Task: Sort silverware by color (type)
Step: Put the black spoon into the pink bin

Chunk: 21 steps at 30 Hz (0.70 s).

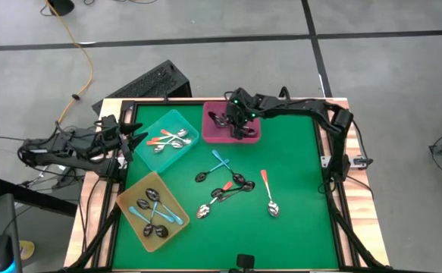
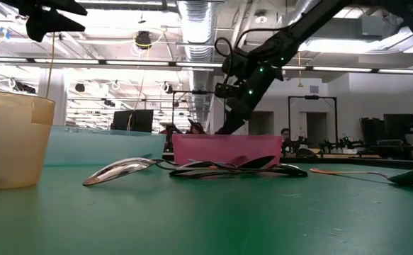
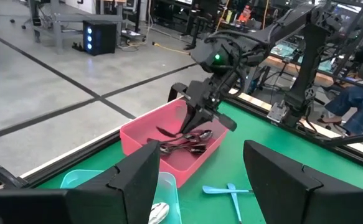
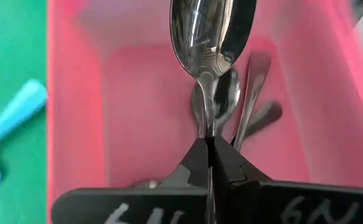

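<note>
I have the green desk set out with three trays so each spoon type gets its own home. The yellow tray at lower left of the high view takes blue-handled spoons, the teal tray at centre left takes orange-handled ones, and the pink tray at upper centre takes all-dark ones.

My right tool hangs over the pink tray, pinched tight on a dark spoon by its handle, bowl pointing away, so I judge it is ready to drop among the dark spoons already lying there.

My left tool waits at the desk's left edge, spread wide and empty.

A loose pile of spoons remains mid-desk, unsorted.
</note>
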{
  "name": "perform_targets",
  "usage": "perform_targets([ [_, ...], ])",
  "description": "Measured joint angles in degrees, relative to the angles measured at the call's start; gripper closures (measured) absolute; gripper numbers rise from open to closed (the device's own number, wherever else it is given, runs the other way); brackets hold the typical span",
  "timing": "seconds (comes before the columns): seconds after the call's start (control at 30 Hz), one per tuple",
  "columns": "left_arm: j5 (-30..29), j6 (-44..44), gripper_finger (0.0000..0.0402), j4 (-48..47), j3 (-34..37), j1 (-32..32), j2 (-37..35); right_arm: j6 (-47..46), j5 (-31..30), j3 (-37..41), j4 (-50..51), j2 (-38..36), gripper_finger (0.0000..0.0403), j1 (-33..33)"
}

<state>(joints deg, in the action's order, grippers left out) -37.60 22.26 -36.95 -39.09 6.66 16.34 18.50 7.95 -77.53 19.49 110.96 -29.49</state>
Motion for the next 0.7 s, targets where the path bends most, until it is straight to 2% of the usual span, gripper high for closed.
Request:
perform_targets([
  [0.43,-0.32,0.02,0.0183,0.0,0.0,0.0,0.0,-1.51,0.41,0.02,0.04,0.02,0.0366,-0.73],
  [0.7,-0.36,-0.04,0.0183,-0.02,0.0,0.0,0.0,-3.43,0.89,-0.09,-0.59,1.31,0.0362,-1.04],
])
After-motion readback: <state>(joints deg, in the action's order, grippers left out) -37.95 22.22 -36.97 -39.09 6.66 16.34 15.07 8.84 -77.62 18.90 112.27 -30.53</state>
